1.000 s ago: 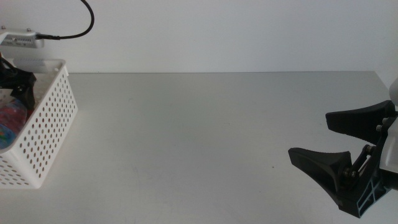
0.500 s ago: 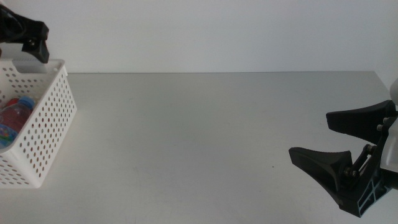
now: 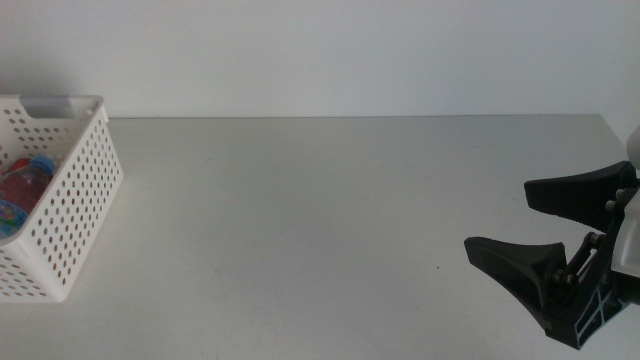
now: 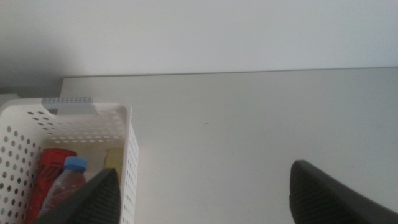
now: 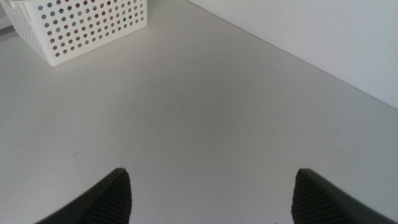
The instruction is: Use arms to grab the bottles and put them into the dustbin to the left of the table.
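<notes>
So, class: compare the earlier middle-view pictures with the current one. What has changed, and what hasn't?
The left gripper rose out of the dustbin and left the middle view, jaws open and empty. The blue-capped bottle now lies inside. The right gripper stayed open at the table's right edge.

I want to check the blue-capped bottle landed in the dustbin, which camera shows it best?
Left wrist view: it looks into the basket, showing the blue-capped bottle beside something red. The middle view catches the bottle partly cut off at its edge. The right wrist view shows only the basket's perforated wall.

The middle view looks down over the table (image 3: 320,220); both wrist views share the dustbin (image 4: 132,155).
</notes>
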